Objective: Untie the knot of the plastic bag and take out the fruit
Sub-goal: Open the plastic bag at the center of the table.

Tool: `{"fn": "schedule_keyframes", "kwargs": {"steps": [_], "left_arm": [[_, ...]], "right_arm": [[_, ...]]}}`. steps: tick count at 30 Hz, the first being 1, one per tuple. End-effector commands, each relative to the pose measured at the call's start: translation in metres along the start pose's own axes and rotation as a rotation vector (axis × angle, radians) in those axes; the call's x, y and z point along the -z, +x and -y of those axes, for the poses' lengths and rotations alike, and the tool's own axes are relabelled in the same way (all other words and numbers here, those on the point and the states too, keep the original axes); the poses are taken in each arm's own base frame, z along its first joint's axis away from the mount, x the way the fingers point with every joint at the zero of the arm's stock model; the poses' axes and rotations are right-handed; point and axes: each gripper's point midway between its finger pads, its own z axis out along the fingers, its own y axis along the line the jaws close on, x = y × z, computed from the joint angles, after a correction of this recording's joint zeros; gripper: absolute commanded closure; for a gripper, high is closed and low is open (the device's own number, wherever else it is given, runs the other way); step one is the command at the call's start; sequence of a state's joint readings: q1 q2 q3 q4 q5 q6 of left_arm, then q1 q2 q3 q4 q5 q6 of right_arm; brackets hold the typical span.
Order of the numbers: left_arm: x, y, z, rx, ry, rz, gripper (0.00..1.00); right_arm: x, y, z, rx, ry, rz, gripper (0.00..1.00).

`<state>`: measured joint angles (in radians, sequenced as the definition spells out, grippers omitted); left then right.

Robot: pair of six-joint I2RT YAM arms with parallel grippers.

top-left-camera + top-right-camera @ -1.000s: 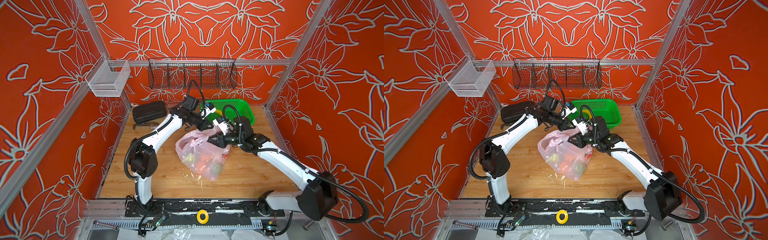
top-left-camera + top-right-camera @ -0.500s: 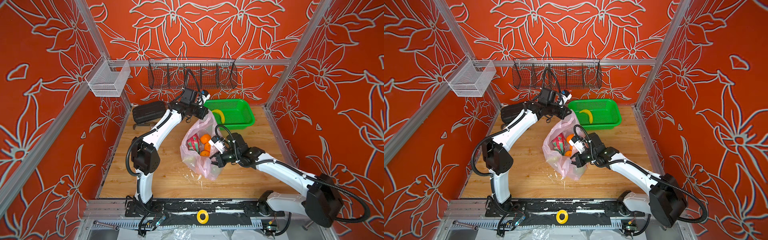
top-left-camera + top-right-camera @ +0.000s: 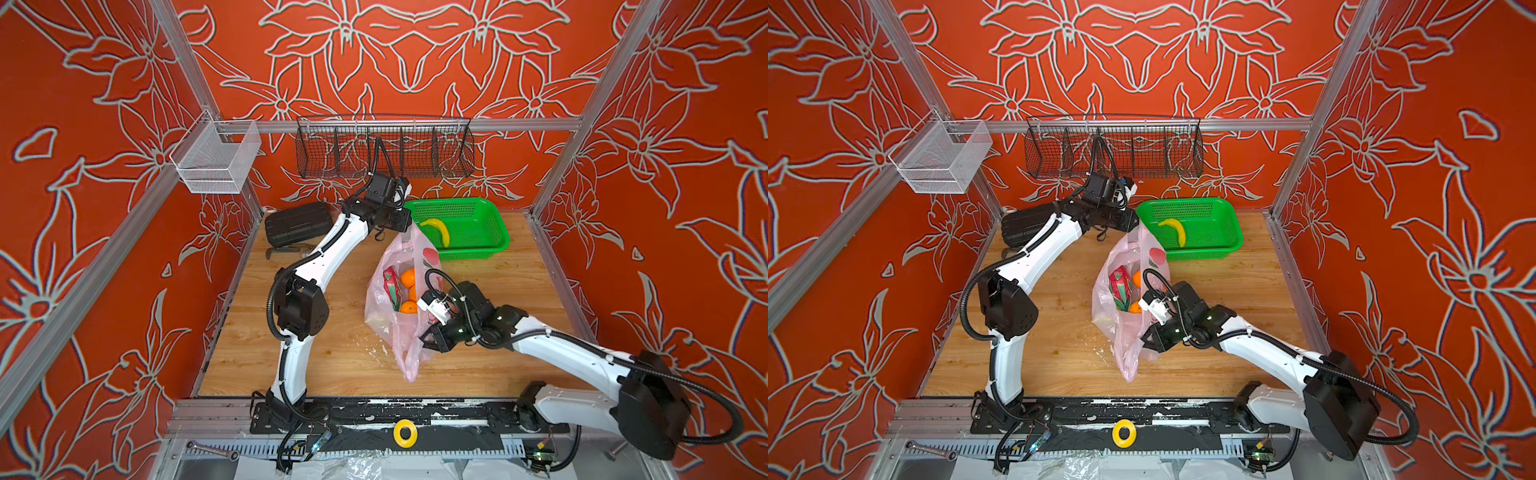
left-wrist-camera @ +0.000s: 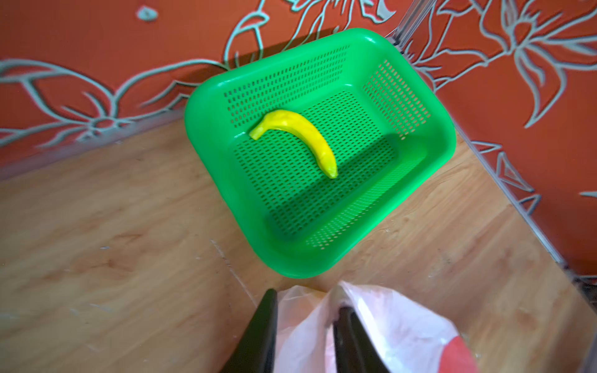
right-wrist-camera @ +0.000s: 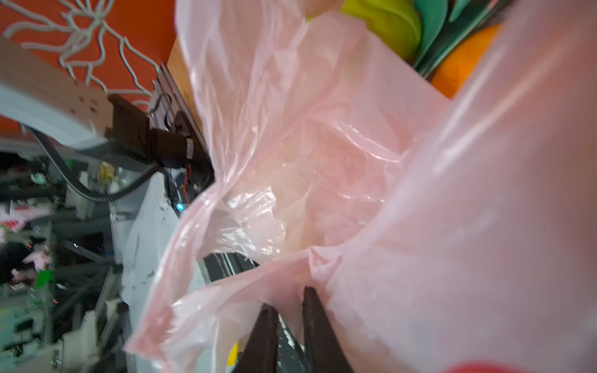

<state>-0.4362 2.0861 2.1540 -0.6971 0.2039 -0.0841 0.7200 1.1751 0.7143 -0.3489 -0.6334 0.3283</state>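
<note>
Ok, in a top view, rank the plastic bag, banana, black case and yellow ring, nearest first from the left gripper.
1. plastic bag, at the left gripper tips
2. banana, in the green basket
3. black case, far left corner
4. yellow ring, very front

The crinkly, translucent pale pink plastic bag (image 3: 399, 336) hides its 6 o'clock end's contents in a top view, and the right wrist view's edge cuts off a smooth yellow-green fruit (image 5: 384, 25).

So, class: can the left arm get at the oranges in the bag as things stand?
Probably yes. The bag gapes open on top and the oranges lie uncovered, not far from the left gripper. But film lies between its jaws, so the mouth may sag if it leaves.
</note>
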Motion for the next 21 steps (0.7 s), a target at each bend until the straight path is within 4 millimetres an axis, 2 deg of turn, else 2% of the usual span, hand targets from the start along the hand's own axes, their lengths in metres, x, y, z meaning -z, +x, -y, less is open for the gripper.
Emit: {"fn": "schedule_keyframes", "kwargs": {"steps": [1, 6, 9, 14, 17, 21], "left_arm": [[0.040, -0.022, 0.005, 0.027, -0.003, 0.088, 0.51], [0.076, -0.017, 0.012, 0.065, -0.001, 0.111, 0.38], [0.096, -0.012, 0.014, 0.082, -0.007, 0.120, 0.31], [0.127, 0.000, 0.011, 0.132, -0.048, 0.127, 0.29], [0.143, 0.019, 0.005, 0.194, -0.090, 0.095, 0.29], [0.171, 0.060, -0.006, 0.313, -0.160, 0.080, 0.28]], "right_arm": [[0.020, -0.024, -0.008, 0.042, 0.064, 0.082, 0.59], [0.050, -0.073, -0.028, 0.107, 0.084, 0.279, 0.40], [0.065, -0.097, -0.044, 0.156, 0.075, 0.360, 0.34], [0.082, -0.135, -0.067, 0.216, 0.047, 0.454, 0.27], [0.087, -0.156, -0.077, 0.223, 0.029, 0.510, 0.25], [0.090, -0.179, -0.077, 0.193, 0.052, 0.556, 0.27]]}}
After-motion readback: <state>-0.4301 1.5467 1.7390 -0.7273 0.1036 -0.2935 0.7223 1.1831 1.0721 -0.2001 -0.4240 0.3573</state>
